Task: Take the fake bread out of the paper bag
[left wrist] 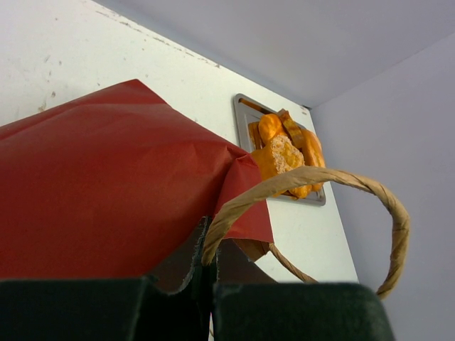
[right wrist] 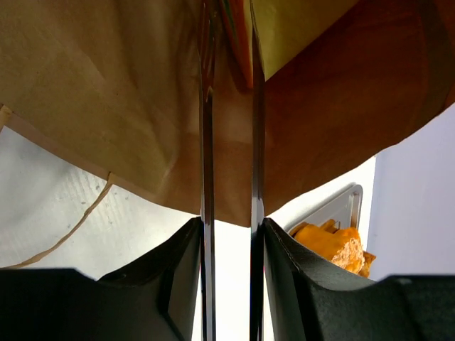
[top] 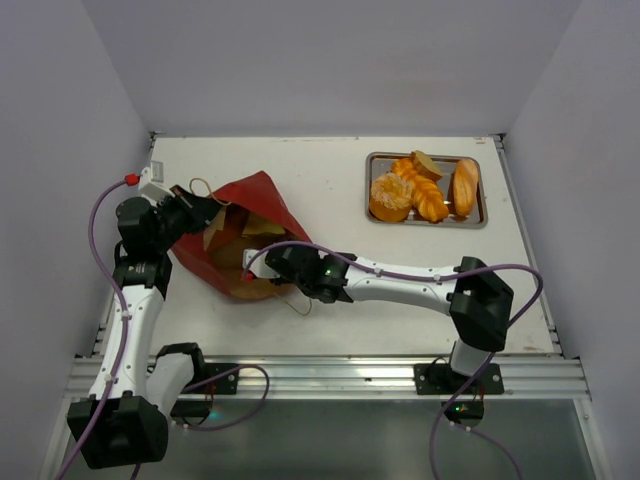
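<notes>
The dark red paper bag (top: 250, 200) lies on its side at the left of the table, with its brown kraft inside facing the arms. My left gripper (top: 210, 212) is shut on the bag's rim beside a looped handle (left wrist: 320, 177) and holds it up. The right gripper (top: 258, 268) reaches into the bag's mouth. Its fingers (right wrist: 207, 142) stand a little apart with brown paper (right wrist: 106, 85) and white table showing between them. A yellowish patch (right wrist: 298, 21) sits deep in the bag; whether it is bread I cannot tell. Several pieces of fake bread (top: 392, 196) lie on the silver tray (top: 372, 160).
The tray stands at the back right, also in the left wrist view (left wrist: 242, 114) but at the lower right in the right wrist view (right wrist: 350, 202). A second paper handle (right wrist: 64, 238) trails on the white table (top: 330, 330). Pale walls close in three sides.
</notes>
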